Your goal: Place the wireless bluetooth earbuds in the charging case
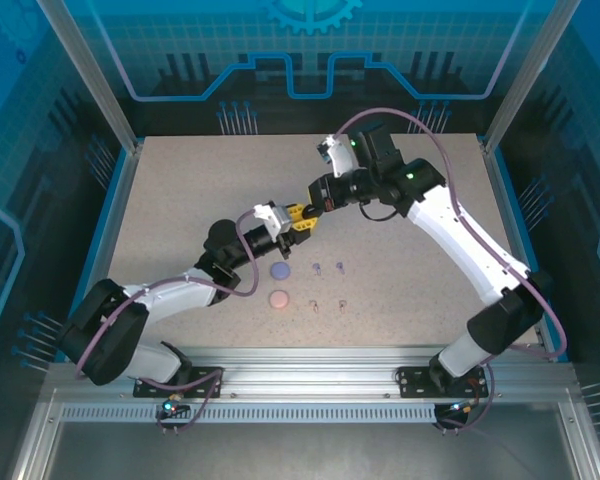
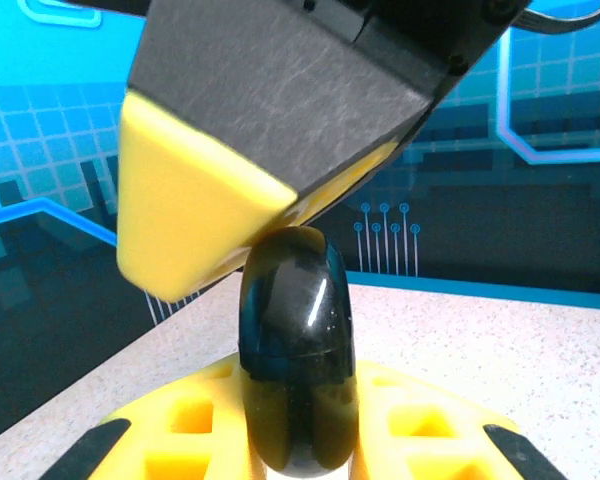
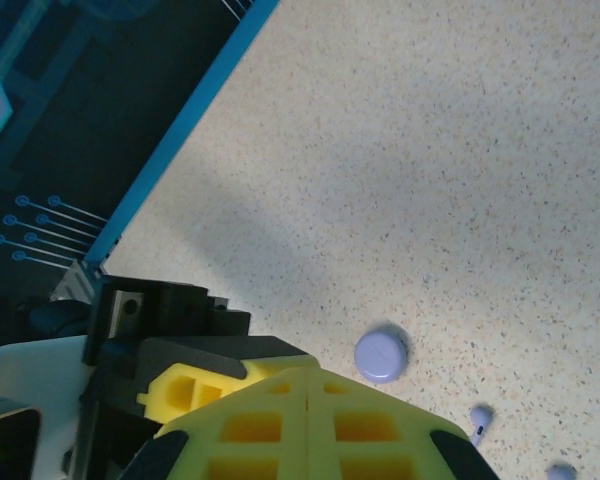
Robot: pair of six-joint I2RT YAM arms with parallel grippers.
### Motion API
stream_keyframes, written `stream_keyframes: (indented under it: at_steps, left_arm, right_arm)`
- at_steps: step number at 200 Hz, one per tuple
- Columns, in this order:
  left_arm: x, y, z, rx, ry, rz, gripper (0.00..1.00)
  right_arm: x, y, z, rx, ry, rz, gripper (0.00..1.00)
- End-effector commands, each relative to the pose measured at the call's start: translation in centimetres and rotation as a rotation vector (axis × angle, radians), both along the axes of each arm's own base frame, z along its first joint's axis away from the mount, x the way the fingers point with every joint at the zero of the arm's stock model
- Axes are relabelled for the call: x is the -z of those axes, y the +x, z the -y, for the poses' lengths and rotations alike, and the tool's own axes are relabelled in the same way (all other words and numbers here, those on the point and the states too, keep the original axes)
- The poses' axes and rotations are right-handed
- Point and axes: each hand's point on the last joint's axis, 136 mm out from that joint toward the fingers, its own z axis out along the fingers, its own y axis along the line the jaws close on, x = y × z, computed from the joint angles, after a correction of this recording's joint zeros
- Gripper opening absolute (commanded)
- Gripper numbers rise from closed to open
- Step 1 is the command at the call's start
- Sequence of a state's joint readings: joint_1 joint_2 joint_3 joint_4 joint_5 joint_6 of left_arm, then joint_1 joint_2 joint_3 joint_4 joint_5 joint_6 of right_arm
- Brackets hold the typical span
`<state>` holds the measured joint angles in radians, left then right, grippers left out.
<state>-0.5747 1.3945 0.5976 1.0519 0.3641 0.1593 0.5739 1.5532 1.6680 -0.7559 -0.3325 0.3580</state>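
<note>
where the two arms meet above the worktop (image 1: 180, 180), the left tool (image 2: 298, 400) is clenched on a black round case (image 2: 295, 300), held on edge. the right tool (image 3: 310, 400) is clenched, pads pressed together, its tip right against the top of that case. lower on the worktop lie a lavender case (image 1: 280, 270) and a pink case (image 1: 279, 299). just to their right lie the lavender earbuds (image 1: 317, 267) and beige earbuds (image 1: 314, 303), apart from both cases.

Overhead view looks down from behind over the whole table (image 1: 170, 200); close wrist views, left level, right downward, share it.
</note>
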Motion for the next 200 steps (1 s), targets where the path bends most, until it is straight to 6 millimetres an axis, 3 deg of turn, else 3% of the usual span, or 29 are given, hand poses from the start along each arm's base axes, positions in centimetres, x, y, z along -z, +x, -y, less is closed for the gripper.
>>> stream_keyframes:
  at_steps: [1, 21, 39, 67, 106, 147, 200]
  left_arm:
    - [-2.7, 0.9, -0.2, -0.029, -0.059, 0.057, 0.00]
    - [-2.0, 1.0, -0.2, -0.025, -0.071, 0.014, 0.00]
    - [-0.6, 1.3, -0.3, -0.032, -0.083, -0.049, 0.00]
    - [2.9, 2.2, -0.4, -0.064, -0.067, -0.208, 0.00]
    - [8.1, 3.8, -0.9, -0.153, -0.060, -0.473, 0.00]
    - [13.0, 5.0, -0.5, -0.212, -0.023, -0.758, 0.00]
    - [16.1, 6.4, -0.1, -0.256, 0.047, -0.963, 0.00]
  right_arm:
    - [-0.2, -2.1, 1.0, 0.002, 0.014, -0.038, 0.06]
    - [-1.5, -0.3, 3.6, 0.148, 0.028, 0.026, 0.14]
    - [-2.3, 1.0, 6.5, 0.287, 0.054, 0.072, 0.31]
    - [-1.2, 1.4, 9.2, 0.388, 0.056, 0.072, 0.44]
    - [1.8, 0.1, 9.6, 0.403, 0.008, 0.026, 0.49]
    - [3.6, -1.4, 8.8, 0.388, -0.044, 0.016, 0.52]
    - [4.9, -1.7, 7.5, 0.356, -0.092, 0.022, 0.54]
